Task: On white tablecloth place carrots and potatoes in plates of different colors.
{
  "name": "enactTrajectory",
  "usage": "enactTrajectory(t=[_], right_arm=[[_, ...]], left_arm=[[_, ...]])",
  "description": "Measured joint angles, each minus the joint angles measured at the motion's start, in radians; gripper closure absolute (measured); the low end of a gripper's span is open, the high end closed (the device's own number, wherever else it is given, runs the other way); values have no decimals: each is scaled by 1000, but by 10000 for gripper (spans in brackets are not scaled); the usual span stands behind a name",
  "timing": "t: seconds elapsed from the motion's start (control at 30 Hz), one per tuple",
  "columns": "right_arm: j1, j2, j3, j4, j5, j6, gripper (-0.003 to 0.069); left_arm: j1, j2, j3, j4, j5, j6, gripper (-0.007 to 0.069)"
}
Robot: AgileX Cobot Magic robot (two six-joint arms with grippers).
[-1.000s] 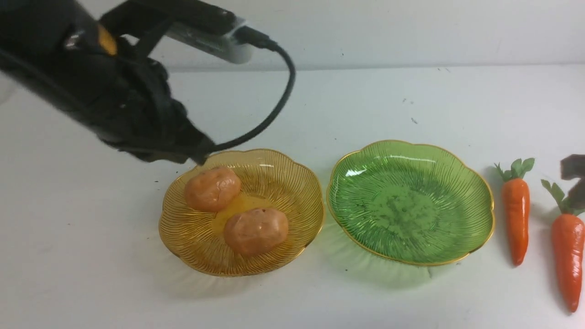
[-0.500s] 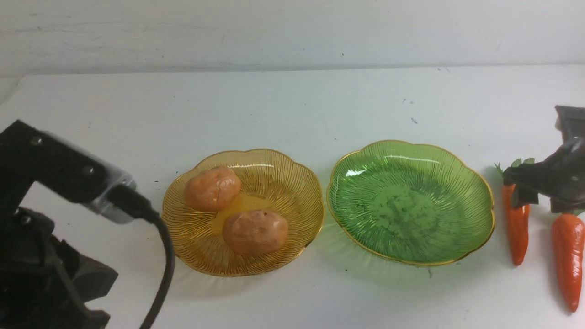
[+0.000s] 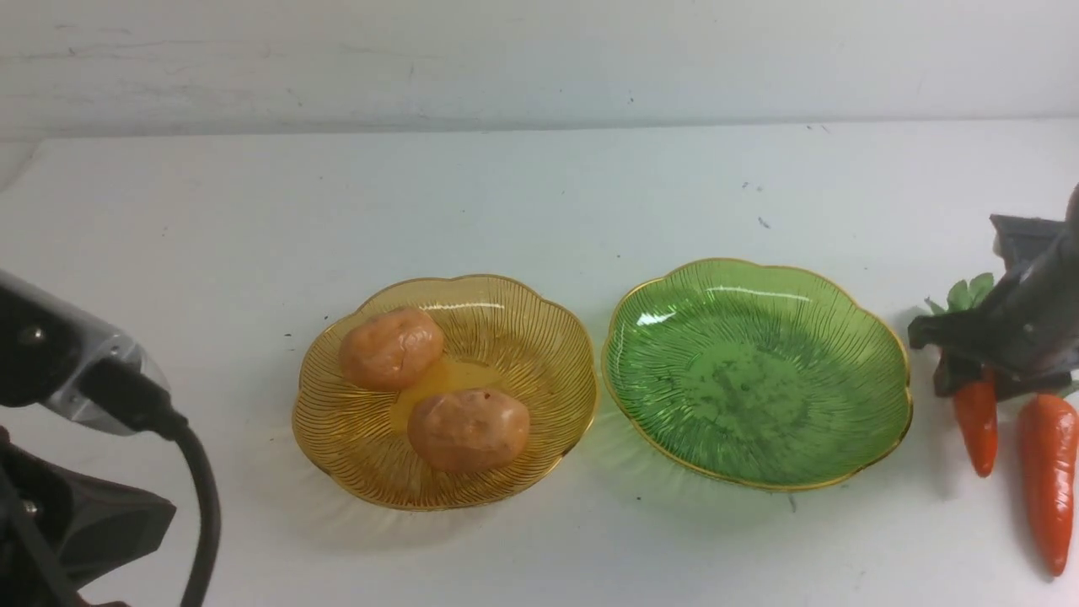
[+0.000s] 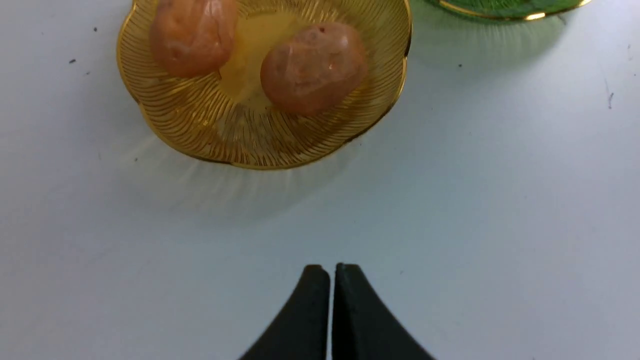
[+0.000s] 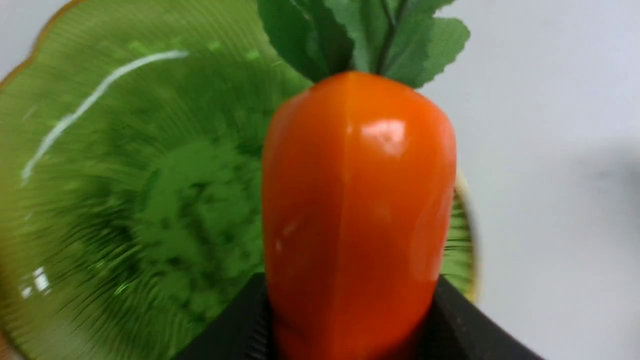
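Right pincer [image 5: 350,305] is clamped on the fat end of one carrot [image 3: 976,426], a finger on each side just under the leaves [image 3: 968,293]. That carrot sits at about 3 o'clock from the green plate [image 3: 759,379], just off its rim, tip pointing down toward 6. We can't quite tell if the tip is clear of the tablecloth [image 3: 539,194]. The other carrot [image 3: 1048,472] lies flat on the cloth a bit further out at 3 o'clock, with nothing touching it. Both potatoes [image 3: 469,428] are already in the yellow plate [image 3: 523,337], at 9 o'clock from the green one, and the green one has nothing in it.

Handling-wise, we reckon this carrot is light, stiff, glossy plastic. No worry about crushing it, but the shine plus the taper means it could squirt out if we held it lower down. The thick shoulder looks like the right spot. The leaves look like floppy fabric, useless as a handle. Those plates look thin and brittle, so we'd set it down, not drop it.

Pose: our right arm comes in from the 3 o'clock edge of the front view, wrist pitched down, fingers reaching toward 9 o'clock, at the green plate. Left pincer [image 4: 330,272] is pressed together with nothing in it, parked high over bare cloth around 7 o'clock from the yellow plate.
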Motion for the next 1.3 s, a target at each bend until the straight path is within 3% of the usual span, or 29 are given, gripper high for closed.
enactTrajectory(t=[0.13,0.27,0.47,0.57,0.67,0.73,0.8,0.97,1.13,1.3], right_arm=[[155,59,-12,70,-28,-115,340],[217,112,-54,70,-40,-97,315],[235,132,-146,31,60,-66,85],[235,132,-203,-64,195,-49,52],[227,120,-251,-279,290,-13,124],[188,62,-213,-409,298,15,277],[100,-18,-146,-446,307,42,451],[-97,-92,-56,-400,308,92,629],[-290,-93,79,-251,307,28,644],[-326,-93,160,-206,199,-11,557]], left_arm=[[0,0,0,1,-33,0,628],[0,0,0,4,-33,0,628],[0,0,0,10,-4,0,628],[0,0,0,20,-3,0,628],[0,0,0,22,-3,0,628],[0,0,0,36,-1,0,628],[0,0,0,40,1,0,628],[0,0,0,42,2,0,628],[0,0,0,43,2,0,628],[0,0,0,43,2,0,628]])
